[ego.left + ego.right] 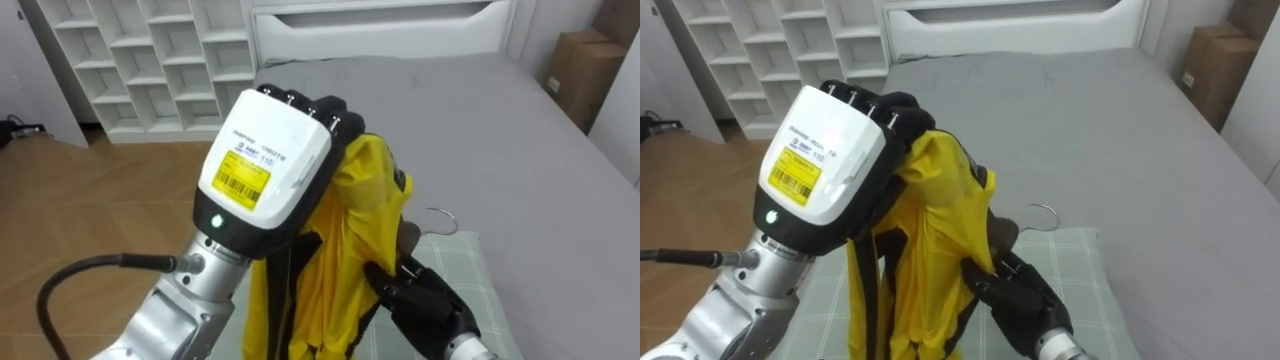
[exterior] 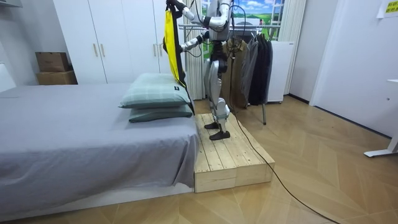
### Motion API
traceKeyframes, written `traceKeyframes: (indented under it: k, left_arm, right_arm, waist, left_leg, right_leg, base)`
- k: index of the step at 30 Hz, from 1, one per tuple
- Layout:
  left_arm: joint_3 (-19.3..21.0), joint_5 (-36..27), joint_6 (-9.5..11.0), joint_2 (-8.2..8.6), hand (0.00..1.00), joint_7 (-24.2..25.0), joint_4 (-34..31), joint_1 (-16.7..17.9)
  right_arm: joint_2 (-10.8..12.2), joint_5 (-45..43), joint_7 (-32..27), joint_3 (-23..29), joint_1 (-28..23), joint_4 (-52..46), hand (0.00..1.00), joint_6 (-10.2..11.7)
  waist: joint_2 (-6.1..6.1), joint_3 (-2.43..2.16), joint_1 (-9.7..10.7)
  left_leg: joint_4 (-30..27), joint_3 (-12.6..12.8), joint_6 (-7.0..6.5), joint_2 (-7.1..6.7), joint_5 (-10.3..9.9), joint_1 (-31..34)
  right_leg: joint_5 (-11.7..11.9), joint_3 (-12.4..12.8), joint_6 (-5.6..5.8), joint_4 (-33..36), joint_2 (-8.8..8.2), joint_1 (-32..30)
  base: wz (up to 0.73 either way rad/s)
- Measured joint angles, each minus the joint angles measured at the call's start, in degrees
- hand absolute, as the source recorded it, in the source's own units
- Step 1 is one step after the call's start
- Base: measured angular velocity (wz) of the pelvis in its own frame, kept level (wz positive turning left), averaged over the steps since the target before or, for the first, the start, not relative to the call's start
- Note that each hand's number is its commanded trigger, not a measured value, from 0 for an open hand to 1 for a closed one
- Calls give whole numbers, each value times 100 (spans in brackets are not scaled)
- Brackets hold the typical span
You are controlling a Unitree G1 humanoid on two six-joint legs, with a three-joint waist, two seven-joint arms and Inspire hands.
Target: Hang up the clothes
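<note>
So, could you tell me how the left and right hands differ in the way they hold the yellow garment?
The left hand is raised, its back to the camera, fingers curled over the top of the garment; the right hand sits lower, fingers curled into a fold beside the hanger. The left shows a white cover; the right shows dark. Both grip the garment.

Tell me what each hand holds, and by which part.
The left hand grips the yellow garment at its top, fingers curled over the bunched cloth. The right hand clutches it lower down, beside a hanger whose hook sticks out.
</note>
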State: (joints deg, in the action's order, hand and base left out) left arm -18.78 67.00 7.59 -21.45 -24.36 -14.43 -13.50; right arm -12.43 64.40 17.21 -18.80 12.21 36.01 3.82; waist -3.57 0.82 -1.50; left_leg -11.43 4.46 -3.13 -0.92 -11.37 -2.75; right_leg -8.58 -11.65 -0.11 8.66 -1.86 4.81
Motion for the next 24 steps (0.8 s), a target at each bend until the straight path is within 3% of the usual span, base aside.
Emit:
traceKeyframes:
  k: [7,11,16,24]
  left_arm:
    - [-3,8,5,-28,100,1,1,26]
    - [-29,5,26,-212,100,-2,21,104]
    - [-28,-243,9,-241,100,-37,129,467]
    - [33,-570,134,-270,100,-39,669,520]
  right_arm:
    - [-76,-264,0,96,4,0,100,1]
    - [-103,-530,-43,200,6,5,100,1]
    - [-110,-982,-94,288,-9,142,100,-26]
    - [-118,-1569,-227,674,-30,364,100,-29]
  waist:
    - [14,-14,-9]
    - [65,-42,15]
    - [108,-51,142]
    - [185,-62,171]
  left_leg:
    - [-8,4,0,1,0,-6]
    - [-8,0,0,3,0,-7]
    - [0,-31,-1,-7,1,-59]
    - [18,15,0,9,1,-115]
  right_leg:
    - [0,-2,0,10,1,0]
    - [0,-4,0,7,1,8]
    - [0,-53,0,-1,-7,57]
    - [2,6,-3,3,7,84]
  base:
    - [0]
    - [0]
    - [1]
    - [-2]
